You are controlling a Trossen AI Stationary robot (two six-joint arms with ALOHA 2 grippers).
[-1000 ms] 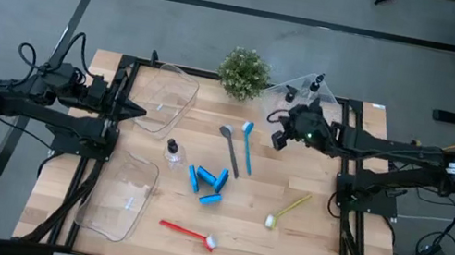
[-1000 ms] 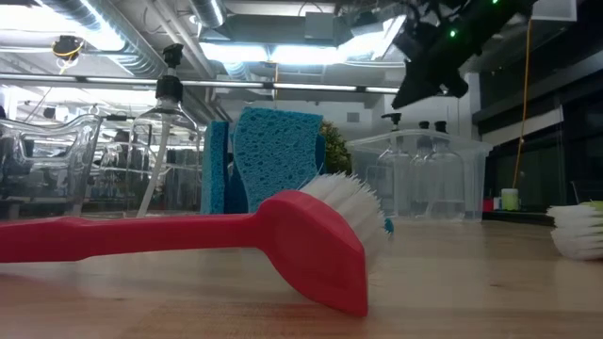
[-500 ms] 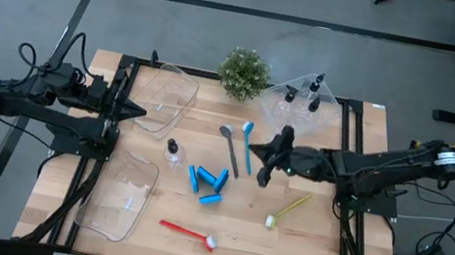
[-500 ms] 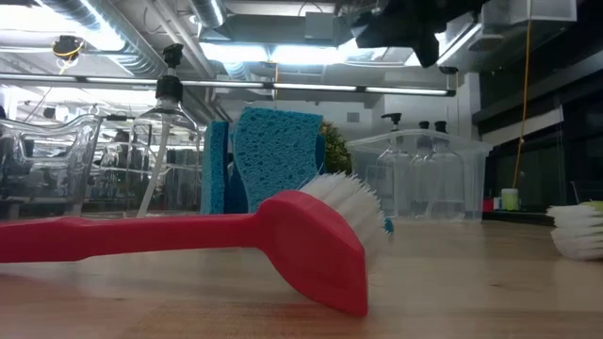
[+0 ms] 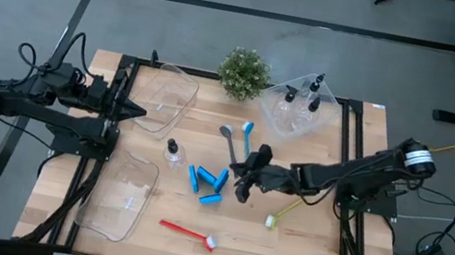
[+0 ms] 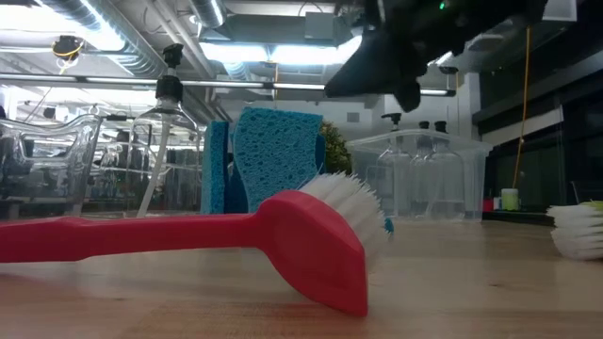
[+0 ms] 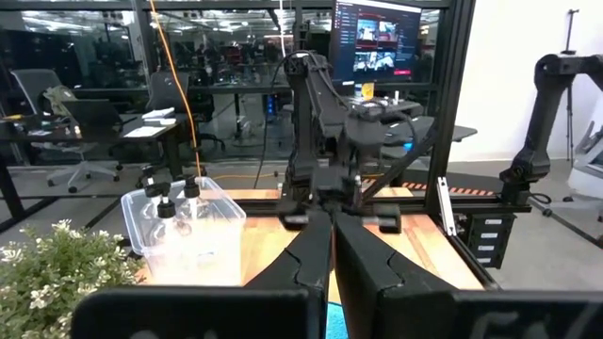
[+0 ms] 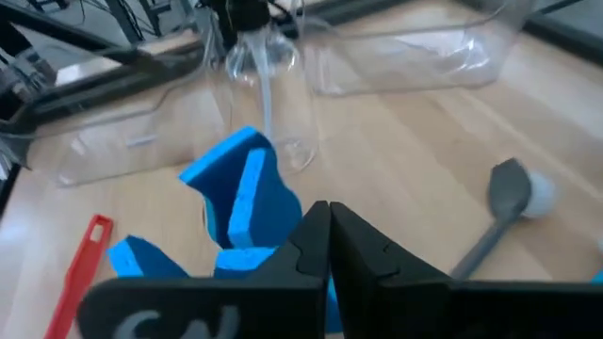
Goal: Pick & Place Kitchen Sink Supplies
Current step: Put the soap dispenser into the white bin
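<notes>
The right gripper (image 5: 242,186) is hovering over the wooden table (image 5: 308,254), its tapered dark fingers pressed together and gripping nothing, just beside the porous blue sponge pieces (image 5: 208,181) — some are standing on edge. A clear black-capped bottle (image 5: 172,151) is standing near them, and three more are sitting in the clear bin (image 5: 333,102). The left gripper (image 5: 138,112) is waiting, fingers together, over the table's left edge.

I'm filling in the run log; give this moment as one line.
right gripper: shut, empty, above table beside blue sponge pieces | left gripper: shut, parked at left edge | bottles in bin: three
</notes>
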